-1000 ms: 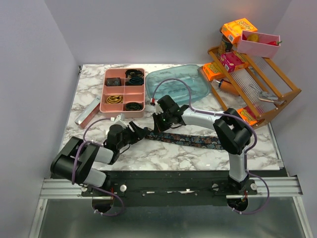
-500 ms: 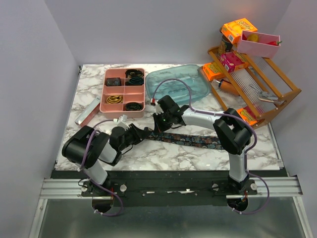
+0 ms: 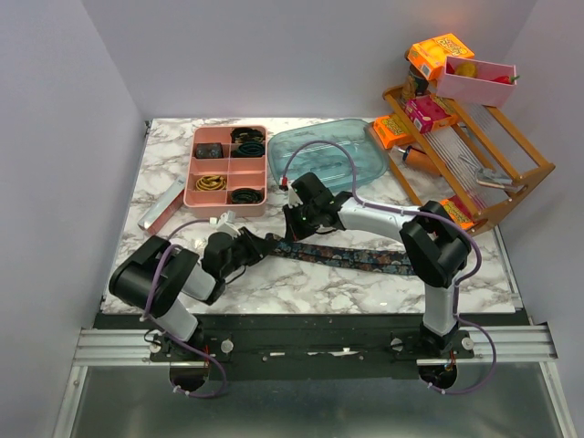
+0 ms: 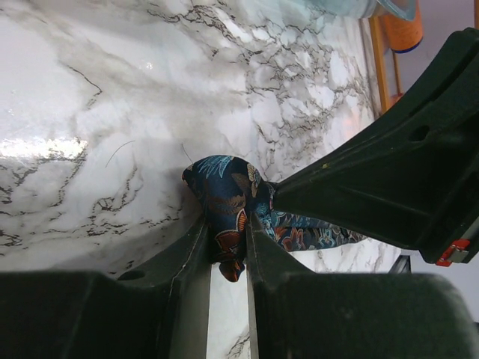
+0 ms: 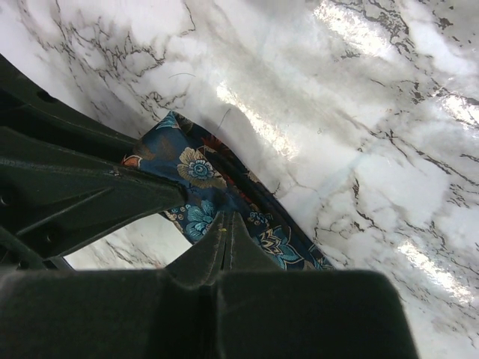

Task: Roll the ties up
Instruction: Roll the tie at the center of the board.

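One tie, dark navy with orange and pale-blue flowers, lies flat across the marble table. My left gripper is shut on the tie's left end, which is folded into a small bunch; the left wrist view shows the gripper pinching the fabric between its fingers. My right gripper is right beside it. In the right wrist view the right gripper is shut, its tips pressed down on the tie with no fabric seen between them.
A pink compartment tray with rolled ties stands at the back left. A clear teal container is behind the grippers. A wooden rack with orange boxes stands at the right. A long white-and-red box lies at the left.
The left arm's elbow has swung up and to the right while its gripper stayed on the tie's end. The right gripper and the tie have barely moved.
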Controlling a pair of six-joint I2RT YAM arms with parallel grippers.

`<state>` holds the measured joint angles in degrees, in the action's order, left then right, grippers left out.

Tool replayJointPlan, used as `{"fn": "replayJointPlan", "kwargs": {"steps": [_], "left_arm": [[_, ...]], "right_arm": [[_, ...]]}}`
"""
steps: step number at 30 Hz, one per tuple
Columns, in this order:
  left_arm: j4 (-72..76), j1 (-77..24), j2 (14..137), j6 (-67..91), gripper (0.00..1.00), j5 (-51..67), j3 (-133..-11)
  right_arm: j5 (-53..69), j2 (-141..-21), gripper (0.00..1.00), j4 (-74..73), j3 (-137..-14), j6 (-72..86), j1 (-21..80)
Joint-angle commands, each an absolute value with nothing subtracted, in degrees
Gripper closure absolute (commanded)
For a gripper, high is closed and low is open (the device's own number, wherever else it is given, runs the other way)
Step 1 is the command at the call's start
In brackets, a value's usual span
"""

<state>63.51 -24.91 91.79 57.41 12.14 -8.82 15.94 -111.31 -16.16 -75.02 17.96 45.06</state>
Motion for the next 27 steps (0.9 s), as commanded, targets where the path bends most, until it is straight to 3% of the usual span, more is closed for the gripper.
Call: {"fn": "replayJointPlan", "kwargs": {"steps": [1, 10, 27], "left_arm": [[56.2, -25.8, 87.5, 54.1, 0.89, 8.0, -10.2], [37.5, -29.1, 77.0, 47.0, 0.90, -1.4, -14.5], [25.2, -37.4, 75.9, 41.2, 0.92, -12.0, -22.8]], "right_arm": [[14.1, -109.6, 0.99, -16.9, -73.9, 17.1, 45.3], [13.0, -110.8, 0.99, -18.2, -74.5, 15.8, 45.4], [17.7, -115.7, 0.99, -17.1, -78.0, 17.2, 46.0]]}}
